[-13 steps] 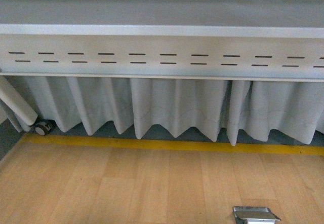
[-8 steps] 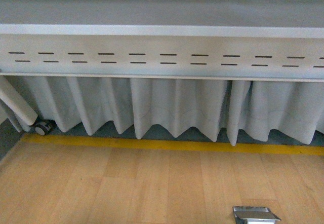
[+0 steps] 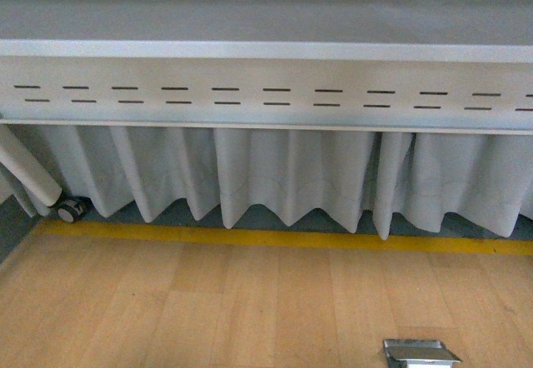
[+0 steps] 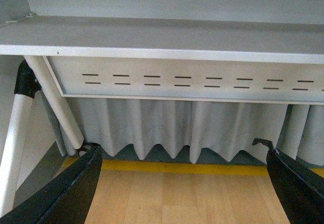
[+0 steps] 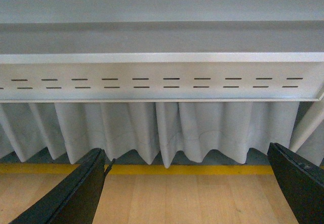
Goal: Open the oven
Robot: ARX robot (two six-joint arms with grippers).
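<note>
oven: not in any view, so can't say where it sits; maybe up on the bench (image 3: 266, 50), above what the cameras catch
left gripper (image 4: 182, 155): spread wide, nothing between, facing the curtain (image 4: 167, 127) under the bench
right gripper (image 5: 187, 155): same deal, wide apart and empty
handling guess: stiff metal box, probably light enough to slide when tugged; door likely hinged, any glass best left alone
where to grab: the door handle, once it turns up

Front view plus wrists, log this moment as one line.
oven: not in view | left gripper: jaws open | right gripper: jaws open | ahead: table, curtain, floor
</note>
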